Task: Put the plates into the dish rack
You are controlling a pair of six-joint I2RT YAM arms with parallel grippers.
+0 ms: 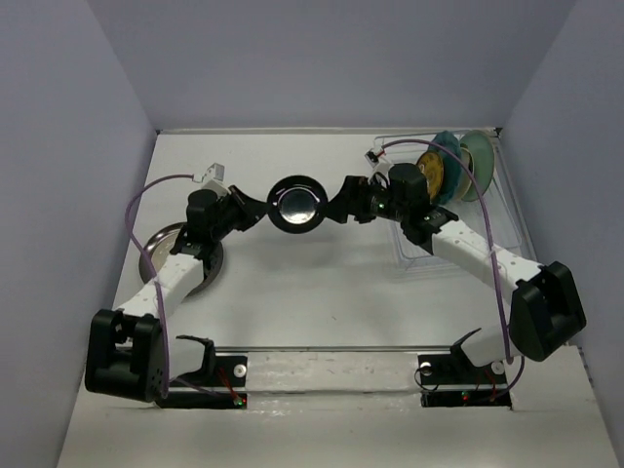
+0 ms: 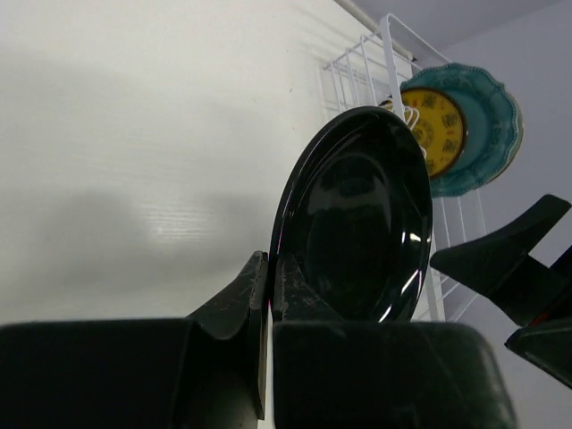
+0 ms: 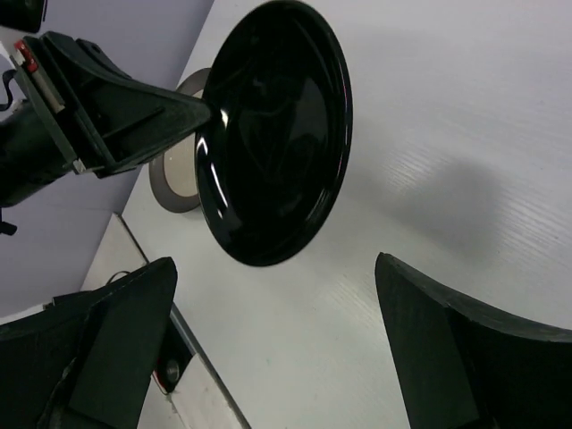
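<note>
Small black plate (image 1: 295,204), L pincer (image 1: 259,208) clamped on its rim, R pincer (image 1: 343,202) spread wide beside opp. edge

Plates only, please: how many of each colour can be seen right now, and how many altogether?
small round black plate: 1
round silver metal plate: 1
small yellow patterned plate: 1
scalloped dark teal plate: 1
pale mint plate: 1
Total: 5 plates in view

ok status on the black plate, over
Left gripper shut on small black plate rim, plate off the table. Right gripper open, beside its other edge. Right arm between plate and dish rack.
</note>
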